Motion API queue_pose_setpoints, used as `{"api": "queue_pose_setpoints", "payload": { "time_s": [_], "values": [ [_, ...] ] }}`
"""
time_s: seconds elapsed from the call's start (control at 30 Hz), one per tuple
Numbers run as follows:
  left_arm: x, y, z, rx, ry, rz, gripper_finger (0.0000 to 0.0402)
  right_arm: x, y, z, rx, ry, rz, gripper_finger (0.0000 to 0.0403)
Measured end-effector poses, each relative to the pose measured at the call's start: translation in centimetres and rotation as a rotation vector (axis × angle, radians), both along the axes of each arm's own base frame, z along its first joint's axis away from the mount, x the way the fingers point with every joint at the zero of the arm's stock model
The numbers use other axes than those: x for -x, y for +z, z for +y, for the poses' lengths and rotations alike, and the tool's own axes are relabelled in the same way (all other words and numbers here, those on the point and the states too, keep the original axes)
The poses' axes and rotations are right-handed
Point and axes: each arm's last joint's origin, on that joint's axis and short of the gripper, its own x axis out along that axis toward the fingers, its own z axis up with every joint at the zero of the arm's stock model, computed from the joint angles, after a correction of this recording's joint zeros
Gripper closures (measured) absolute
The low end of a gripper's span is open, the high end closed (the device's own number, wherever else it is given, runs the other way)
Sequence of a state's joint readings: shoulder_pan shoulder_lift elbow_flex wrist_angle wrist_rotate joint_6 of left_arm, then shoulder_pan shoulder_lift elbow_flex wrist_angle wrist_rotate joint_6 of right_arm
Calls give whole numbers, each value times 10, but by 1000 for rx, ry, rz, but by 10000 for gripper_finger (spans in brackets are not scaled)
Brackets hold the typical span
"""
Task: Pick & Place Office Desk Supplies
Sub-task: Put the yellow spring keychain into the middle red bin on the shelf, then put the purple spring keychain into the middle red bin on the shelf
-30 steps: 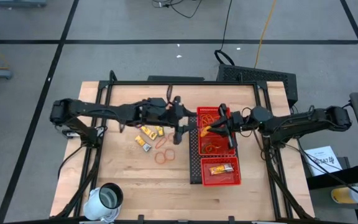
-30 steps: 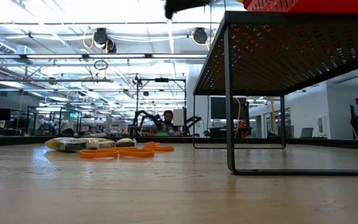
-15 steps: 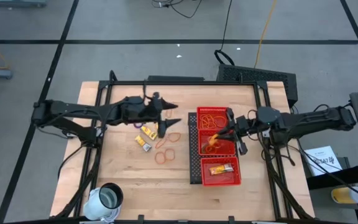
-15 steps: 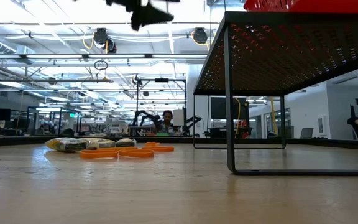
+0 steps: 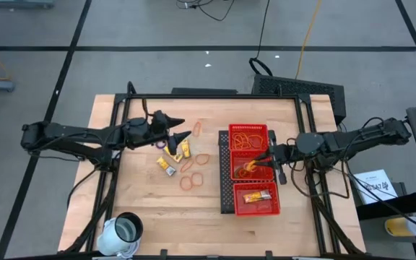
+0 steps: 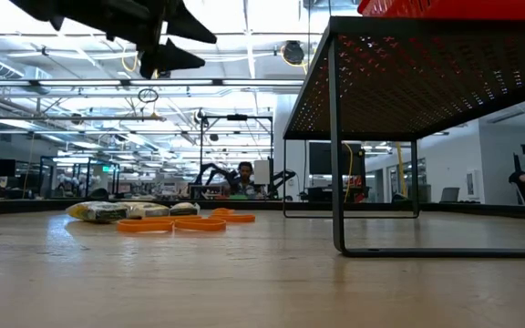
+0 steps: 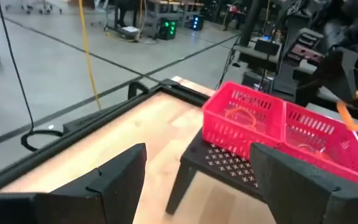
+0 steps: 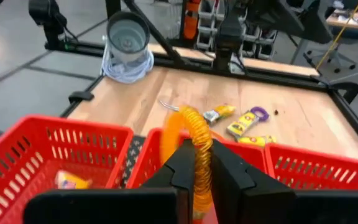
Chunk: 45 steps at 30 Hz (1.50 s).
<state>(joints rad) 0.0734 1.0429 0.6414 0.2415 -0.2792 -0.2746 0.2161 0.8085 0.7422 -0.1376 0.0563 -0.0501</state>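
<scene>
The orange rubber band (image 8: 194, 152), pinched in the right claw (image 8: 199, 163) above the red tray's (image 5: 226, 173) middle compartment, looks light, limp and stretchy, best nipped across one strand. More bands (image 5: 193, 170) and packets (image 5: 168, 167) lie on the counter (image 5: 150, 209) near the left claw (image 5: 180, 135), which hovers spread and empty.

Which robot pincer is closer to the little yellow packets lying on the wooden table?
Left. The left pincer hangs open right above the small yellow packets, while the right pincer is off over the red mesh tray, pinching an orange rubber band.
</scene>
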Motion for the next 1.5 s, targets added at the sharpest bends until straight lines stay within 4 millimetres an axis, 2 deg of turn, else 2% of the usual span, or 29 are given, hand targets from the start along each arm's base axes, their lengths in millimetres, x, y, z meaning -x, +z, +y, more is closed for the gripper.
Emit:
{"api": "queue_pose_setpoints", "payload": {
  "time_s": [0.2,0.53,0.93,1.07,1.2,1.4,1.5],
  "values": [
    [-4,-7,0,18,1,31,105,0,1,0,-1,0,-8,360],
    [-5,-7,1,10,10,29,105,0,1,0,-2,0,-6,359],
    [-4,-9,1,11,10,44,105,0,0,0,-12,-3,-3,244],
    [-4,-12,1,16,13,79,105,0,0,0,-12,-3,-3,224],
    [4,-12,0,37,18,111,105,0,0,0,-12,-3,-3,221],
    [14,-32,-1,173,69,302,105,0,0,0,1,1,-5,230],
    [20,-47,0,256,165,427,105,0,0,0,21,7,-8,233]
  ]
}}
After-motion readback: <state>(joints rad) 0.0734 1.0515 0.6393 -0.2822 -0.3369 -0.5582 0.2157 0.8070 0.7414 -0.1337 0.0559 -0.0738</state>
